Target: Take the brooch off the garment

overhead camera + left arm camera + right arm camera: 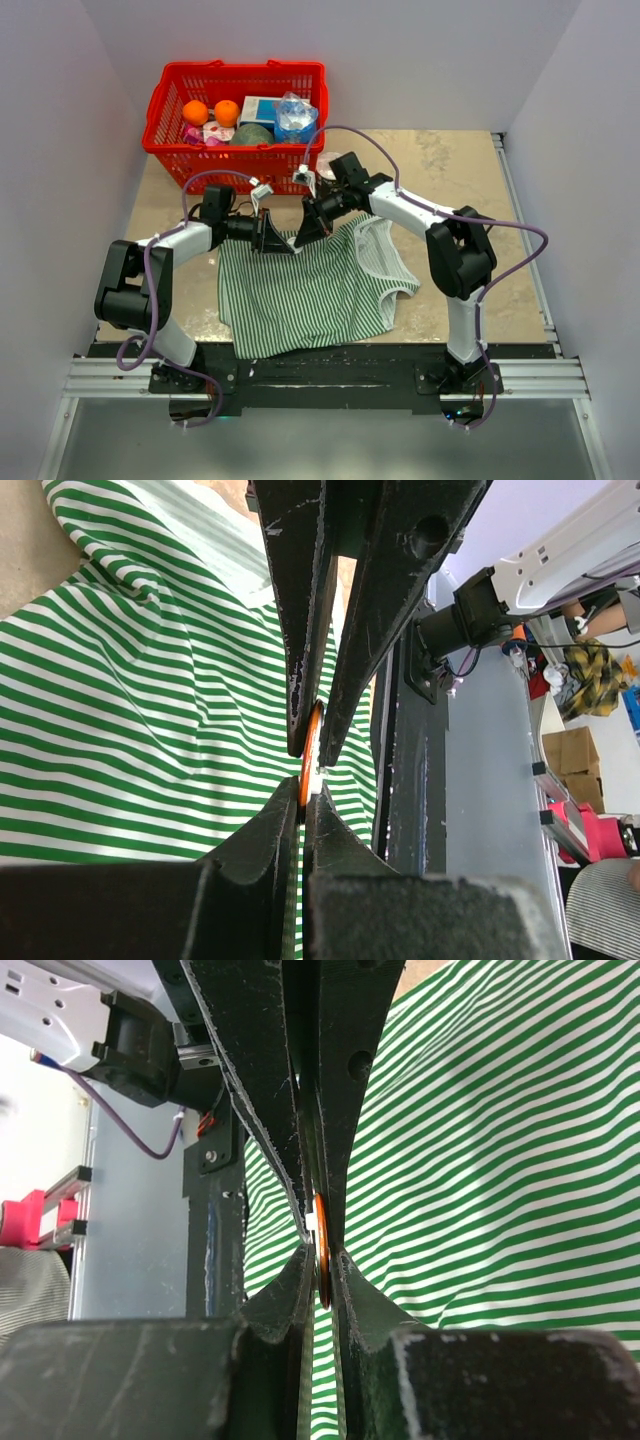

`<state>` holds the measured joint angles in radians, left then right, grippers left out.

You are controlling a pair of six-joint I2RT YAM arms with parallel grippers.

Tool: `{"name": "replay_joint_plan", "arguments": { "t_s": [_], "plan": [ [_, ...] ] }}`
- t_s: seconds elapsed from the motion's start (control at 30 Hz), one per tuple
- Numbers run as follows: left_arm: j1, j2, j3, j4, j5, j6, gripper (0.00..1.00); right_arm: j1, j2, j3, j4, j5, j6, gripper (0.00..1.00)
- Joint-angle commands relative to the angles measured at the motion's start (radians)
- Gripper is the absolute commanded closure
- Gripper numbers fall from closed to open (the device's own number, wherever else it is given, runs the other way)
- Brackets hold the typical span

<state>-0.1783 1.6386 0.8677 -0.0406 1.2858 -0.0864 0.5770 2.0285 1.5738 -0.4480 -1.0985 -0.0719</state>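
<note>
Brooch point(311, 752) stands edge-on over the striped garment point(150, 710), mid-frame in both wrist views, its orange rim and whitish face showing. The left gripper point(301, 802) is pressed together on one edge of it. The right gripper point(322, 1260) pinches the brooch from the opposite side, tips nearly meeting. From above, its whitish face shows between the two claws; only that view shows a red basket point(167, 138) at upper left, its packet print too small to read.

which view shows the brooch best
Left wrist: the brooch shows edge-on and well lit, an orange rim beside a whitish face. Right wrist shows the same thin edge, but darker. Top external shows it only small, whitish between the gripper tips.
</note>
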Motion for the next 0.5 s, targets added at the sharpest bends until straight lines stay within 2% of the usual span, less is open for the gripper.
{"name": "replay_joint_plan", "arguments": {
  "t_s": [0.0,0.1,0.33,0.47],
  "plan": [
    [-0.006,-0.011,0.031,0.025,0.033,-0.009,1.0,0.004,-0.01,0.037,-0.001,0.094,-0.009,0.98],
    [-0.006,-0.016,0.027,0.025,0.033,-0.009,1.0,0.004,-0.014,0.049,-0.004,0.17,0.009,0.99],
    [-0.006,-0.019,0.017,0.025,0.033,-0.007,1.0,0.001,-0.027,0.065,0.075,0.173,0.145,1.0],
    [-0.006,-0.014,0.017,0.025,0.035,-0.013,1.0,-0.003,-0.053,0.063,0.094,0.256,0.201,1.0]
  ]
}}
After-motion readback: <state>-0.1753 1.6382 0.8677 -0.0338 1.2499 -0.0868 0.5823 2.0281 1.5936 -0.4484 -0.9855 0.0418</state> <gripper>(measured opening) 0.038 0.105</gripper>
